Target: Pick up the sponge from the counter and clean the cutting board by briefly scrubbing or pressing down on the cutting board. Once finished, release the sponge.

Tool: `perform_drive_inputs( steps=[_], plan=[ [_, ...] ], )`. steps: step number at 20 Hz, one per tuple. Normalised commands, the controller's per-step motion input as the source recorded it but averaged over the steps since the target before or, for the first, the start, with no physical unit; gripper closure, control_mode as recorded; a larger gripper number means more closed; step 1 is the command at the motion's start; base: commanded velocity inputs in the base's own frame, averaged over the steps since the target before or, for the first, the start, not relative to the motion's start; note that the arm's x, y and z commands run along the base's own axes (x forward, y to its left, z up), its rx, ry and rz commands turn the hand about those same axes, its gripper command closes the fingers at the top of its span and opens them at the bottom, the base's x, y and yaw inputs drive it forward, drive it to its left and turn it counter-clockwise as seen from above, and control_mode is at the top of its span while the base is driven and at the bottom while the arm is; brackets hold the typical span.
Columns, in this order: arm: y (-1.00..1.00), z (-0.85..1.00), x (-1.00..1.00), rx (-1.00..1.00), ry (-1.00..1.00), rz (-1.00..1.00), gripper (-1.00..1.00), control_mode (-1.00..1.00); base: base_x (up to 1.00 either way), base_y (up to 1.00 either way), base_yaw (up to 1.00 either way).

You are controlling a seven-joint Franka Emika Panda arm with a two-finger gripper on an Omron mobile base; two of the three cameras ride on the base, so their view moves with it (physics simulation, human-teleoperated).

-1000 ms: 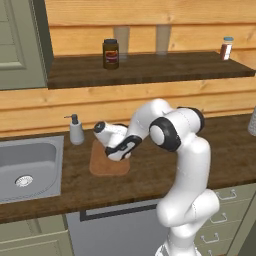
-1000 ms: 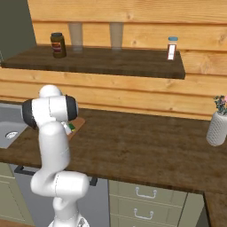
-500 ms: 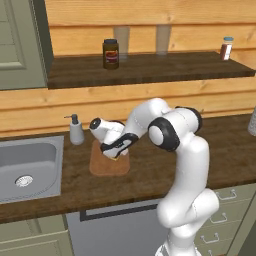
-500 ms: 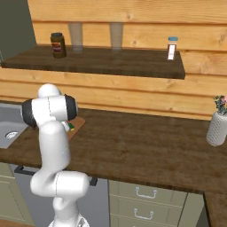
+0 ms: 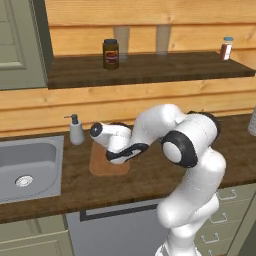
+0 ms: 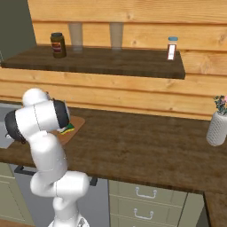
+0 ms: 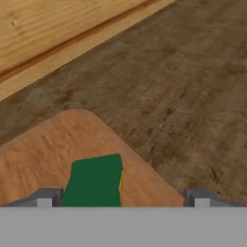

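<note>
The sponge point(image 7: 94, 181), green side up with a sliver of yellow along one edge, lies flat on the cutting board point(image 7: 43, 149), near one of its rounded corners. The gripper point(image 7: 123, 198) hangs just above it with its two fingertips point(image 7: 44, 197) spread wide apart, the sponge lying free between them, closer to one tip. The board rests on the counter point(image 5: 150, 175), close to its back edge and just beside the steel sink point(image 5: 27, 167). A soap dispenser point(image 5: 76, 131) stands at the back edge between sink and board. Above, a dark shelf point(image 5: 150, 67) carries a brown jar point(image 5: 111, 53) and a small shaker point(image 5: 227, 48). A vase point(image 6: 218, 126) stands well apart on the counter.
</note>
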Motion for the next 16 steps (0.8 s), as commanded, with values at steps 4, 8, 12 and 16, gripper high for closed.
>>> perform_drive_inputs(
  steps=[4, 8, 12, 16],
  plan=[
    [-0.64, 0.78, -0.96, 0.08, -0.13, 0.08, -1.00, -1.00, 0.00, 0.00, 0.00],
    [-0.56, 0.97, -0.58, 0.15, -0.13, 0.07, -1.00, -1.00, 0.00, 0.00, 0.00],
    [-0.42, 1.00, -0.34, 0.21, -0.06, 0.11, -1.00, -1.00, 0.00, 0.00, 0.00],
    [-0.41, 0.95, -0.25, 0.20, 0.00, 0.11, -1.00, -1.00, 0.00, 0.00, 0.00]
  ],
)
